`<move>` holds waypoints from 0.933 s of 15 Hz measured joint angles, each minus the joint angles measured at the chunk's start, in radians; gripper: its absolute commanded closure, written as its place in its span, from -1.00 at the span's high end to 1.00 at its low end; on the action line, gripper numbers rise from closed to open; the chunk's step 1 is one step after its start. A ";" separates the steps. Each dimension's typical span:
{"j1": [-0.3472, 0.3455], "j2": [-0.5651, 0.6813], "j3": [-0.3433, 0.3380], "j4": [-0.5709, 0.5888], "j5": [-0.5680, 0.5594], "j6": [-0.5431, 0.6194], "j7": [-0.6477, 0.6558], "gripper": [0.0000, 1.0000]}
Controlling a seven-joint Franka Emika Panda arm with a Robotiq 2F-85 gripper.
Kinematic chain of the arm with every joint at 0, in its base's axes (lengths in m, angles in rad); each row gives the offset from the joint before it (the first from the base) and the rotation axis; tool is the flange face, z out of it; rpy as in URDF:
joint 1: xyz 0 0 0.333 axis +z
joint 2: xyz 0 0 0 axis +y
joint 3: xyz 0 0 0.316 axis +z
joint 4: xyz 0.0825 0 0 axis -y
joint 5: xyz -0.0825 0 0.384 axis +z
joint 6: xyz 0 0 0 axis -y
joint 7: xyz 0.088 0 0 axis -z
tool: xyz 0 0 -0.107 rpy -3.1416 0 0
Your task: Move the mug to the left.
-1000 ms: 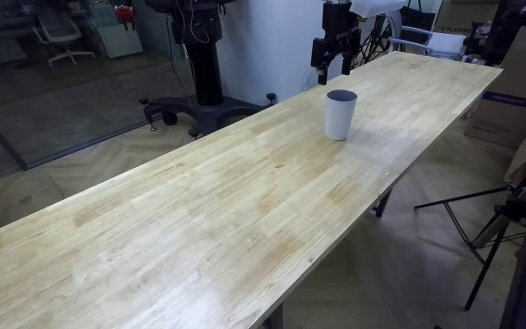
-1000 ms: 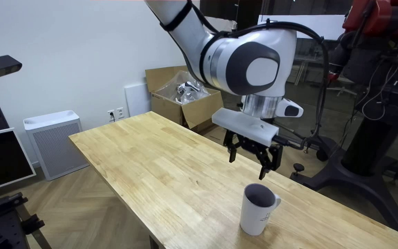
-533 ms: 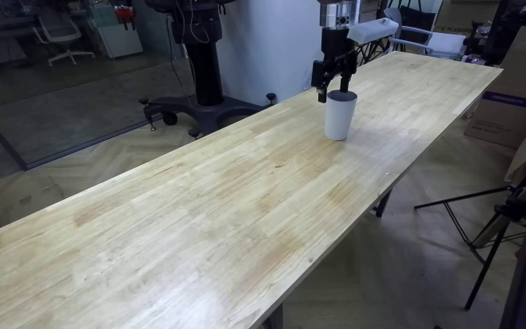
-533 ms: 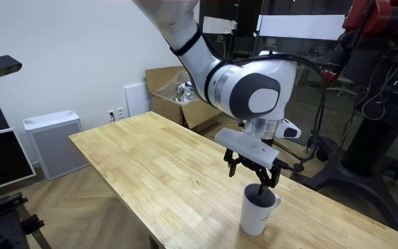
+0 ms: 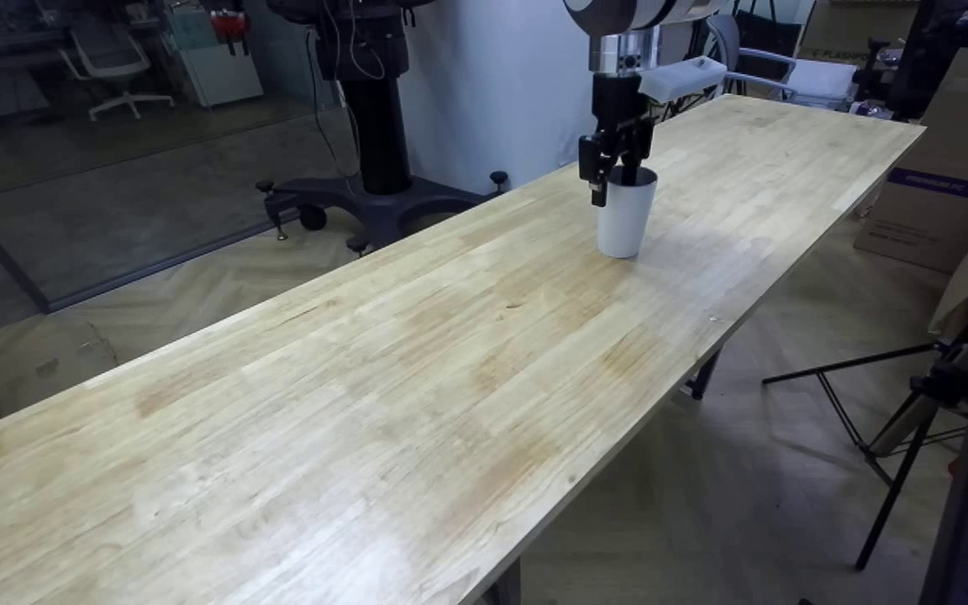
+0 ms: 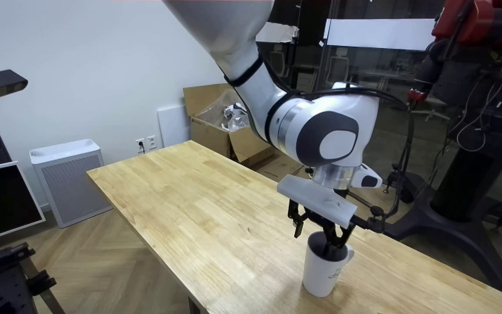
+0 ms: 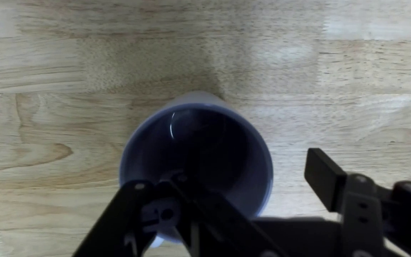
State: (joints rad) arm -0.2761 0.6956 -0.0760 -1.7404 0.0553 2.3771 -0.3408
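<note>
The white mug (image 5: 623, 225) stands upright on the long wooden table in both exterior views, and its handle shows in an exterior view (image 6: 320, 277). In the wrist view I look down into its dark inside from above; its rim shows all but the lower part (image 7: 269, 160). My gripper (image 5: 614, 192) is open and straddles the mug's wall. One finger reaches down inside the mug, and the other hangs outside, apart from the wall, as an exterior view (image 6: 312, 245) and the wrist view (image 7: 259, 171) show. The tip of the inner finger is hard to see in the dark interior.
The long wooden table (image 5: 417, 378) has its edges in both exterior views. A black wheeled stand (image 5: 379, 151) is beyond the table's far edge. A cardboard box (image 6: 216, 135) and a white air purifier (image 6: 72, 183) stand on the floor. A tripod (image 5: 896, 437) stands beside the table.
The arm has come down, and my open gripper has gone from above the mug to having one finger inside it and one outside. The mug has not moved.
</note>
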 measured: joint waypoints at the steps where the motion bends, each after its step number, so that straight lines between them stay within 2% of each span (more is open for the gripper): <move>1: 0.000 0.004 0.001 0.004 0.000 0.000 -0.002 -0.22; 5: 0.000 0.010 0.008 0.013 -0.001 -0.002 -0.013 -0.78; 7: 0.000 0.010 0.011 0.013 -0.002 -0.003 -0.016 -0.98; 14: 0.004 0.009 0.010 0.026 -0.032 -0.027 -0.015 -0.96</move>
State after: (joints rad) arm -0.2722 0.7050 -0.0661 -1.7148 0.0232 2.3499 -0.3562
